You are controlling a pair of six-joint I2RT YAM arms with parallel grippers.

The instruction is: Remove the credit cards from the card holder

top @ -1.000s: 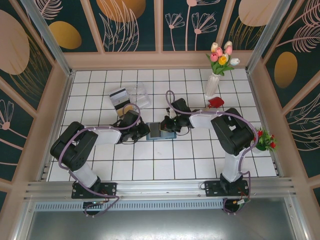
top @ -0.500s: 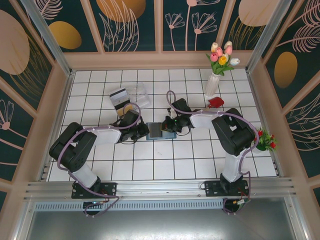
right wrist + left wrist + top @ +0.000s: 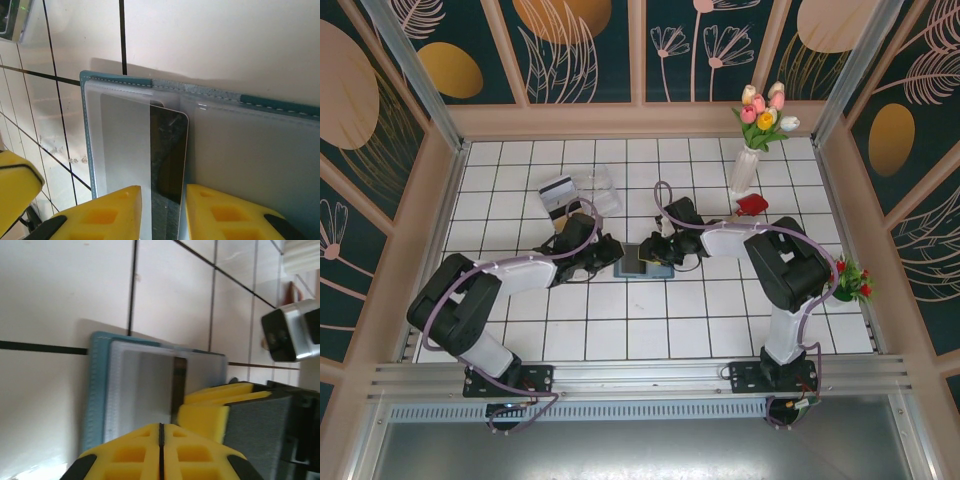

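The teal card holder [image 3: 633, 268] lies open on the tiles at mid-table, its greyish pockets [image 3: 120, 135] facing up. A dark credit card sits partly in the left pocket and shows again in the left wrist view as a dark card [image 3: 178, 385]. My right gripper [image 3: 162, 215] is open, its jaws standing either side of the card's dark edge. My left gripper [image 3: 161, 440] is nearly shut with nothing between its pads, its tips over the holder's [image 3: 100, 390] outer half. Two more cards, one striped [image 3: 557, 187], lie at the back left.
A clear plastic box [image 3: 601, 188] stands beside the loose cards. A white vase of tulips [image 3: 745, 168] and a small red object [image 3: 752, 204] are at the back right. A small flower pot [image 3: 850, 280] sits by the right wall.
The right gripper's jaws have parted from shut. The left gripper has risen and closed a little further. The dark card still lies in the same place in the holder.
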